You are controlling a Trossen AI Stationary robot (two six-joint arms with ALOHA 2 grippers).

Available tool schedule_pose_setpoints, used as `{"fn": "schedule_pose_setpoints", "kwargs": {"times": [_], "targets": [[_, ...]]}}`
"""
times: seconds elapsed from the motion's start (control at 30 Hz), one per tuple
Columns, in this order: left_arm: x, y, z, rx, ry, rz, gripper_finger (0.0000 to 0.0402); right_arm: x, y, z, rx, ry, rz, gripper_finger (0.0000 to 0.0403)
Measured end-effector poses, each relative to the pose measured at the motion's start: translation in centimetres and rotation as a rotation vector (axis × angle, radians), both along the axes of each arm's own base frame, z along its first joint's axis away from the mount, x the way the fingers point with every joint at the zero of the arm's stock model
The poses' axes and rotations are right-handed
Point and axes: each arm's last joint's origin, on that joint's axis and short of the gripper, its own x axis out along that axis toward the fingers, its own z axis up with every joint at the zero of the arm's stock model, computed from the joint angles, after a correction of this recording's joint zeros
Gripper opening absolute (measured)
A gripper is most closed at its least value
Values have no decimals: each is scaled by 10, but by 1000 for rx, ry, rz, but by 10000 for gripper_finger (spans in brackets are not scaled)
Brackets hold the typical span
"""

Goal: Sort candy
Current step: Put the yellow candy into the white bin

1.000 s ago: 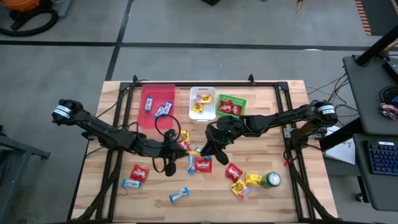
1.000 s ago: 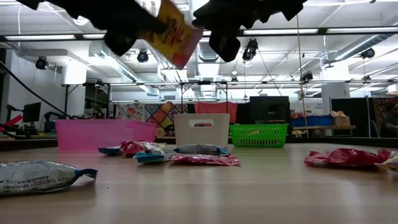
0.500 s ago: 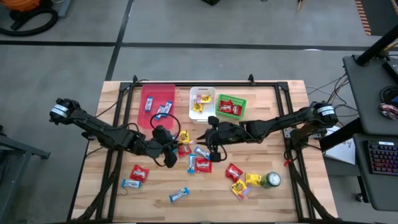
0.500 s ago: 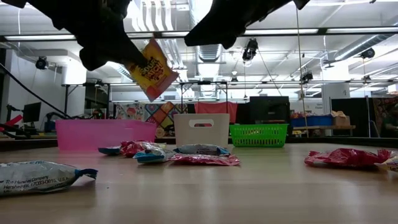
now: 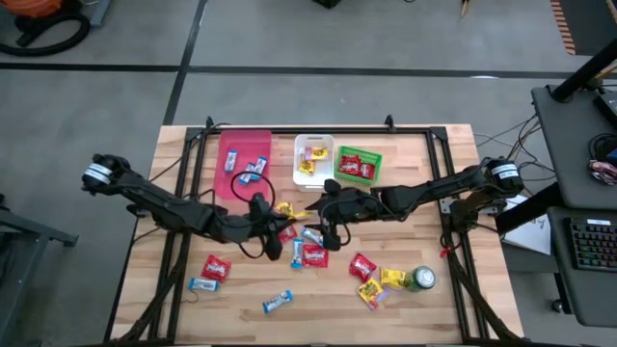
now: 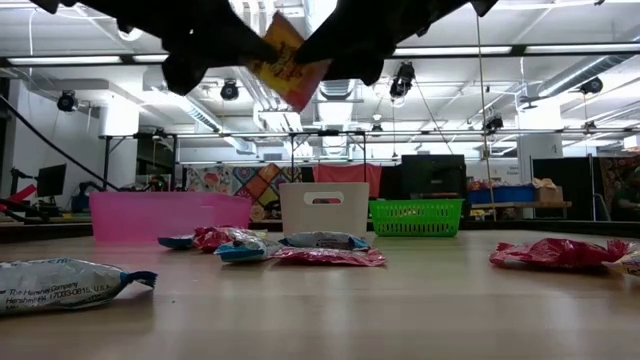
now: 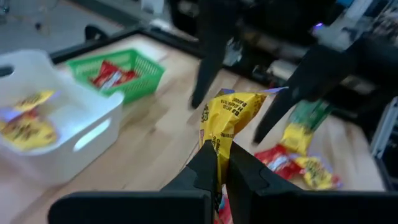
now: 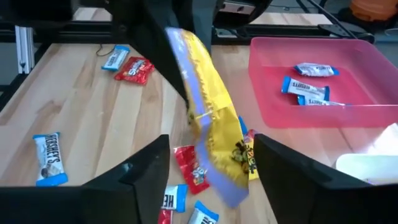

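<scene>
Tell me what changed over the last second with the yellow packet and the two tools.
The right tool has spread wide open around the yellow packet. The left tool stays shut on that packet, lifted above the table; in the low view it tilted and swung. Bins and loose candy are unchanged.

On the counter, three bins stand in a row along the far edge: the tray at left, the tub in the middle, the basket at right, each with sweets in it. Loose sweets lie scattered on the near half, with a can near the right corner. Above the middle of the counter, the left tool pinches a packet held clear of the surface; the right tool sits just beside it, fingers spread to either side of the packet.
</scene>
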Motion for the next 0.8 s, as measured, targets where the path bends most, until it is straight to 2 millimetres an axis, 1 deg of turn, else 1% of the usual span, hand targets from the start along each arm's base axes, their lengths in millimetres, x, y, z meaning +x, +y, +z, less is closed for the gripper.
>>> {"fn": "schedule_pose_setpoints", "kwargs": {"times": [0.13, 0.23, 0.3, 0.37, 0.57, 0.63, 0.8], "targets": [[7, -3, -3, 24, -3, -11, 0, 0, 0, 0, 1, 0, -1, 228], [8, -3, -6, 26, 8, -20, 0, 0, 0, 0, -2, 2, 2, 212], [9, -4, -7, 28, 12, -20, 0, 0, 0, 0, -5, 5, 12, 189], [9, -4, -6, 27, 11, -20, 0, 0, 0, -1, -6, 12, 17, 156], [8, -3, -6, 30, 13, -24, 1, -1, 1, -1, 12, 17, 81, 31], [8, -3, -6, 25, 11, -22, 7, -1, 1, -1, 3, 16, 91, 17], [7, -3, -5, 24, 11, -22, 43, -1, -5, 0, 37, 21, 60, 11]]}}
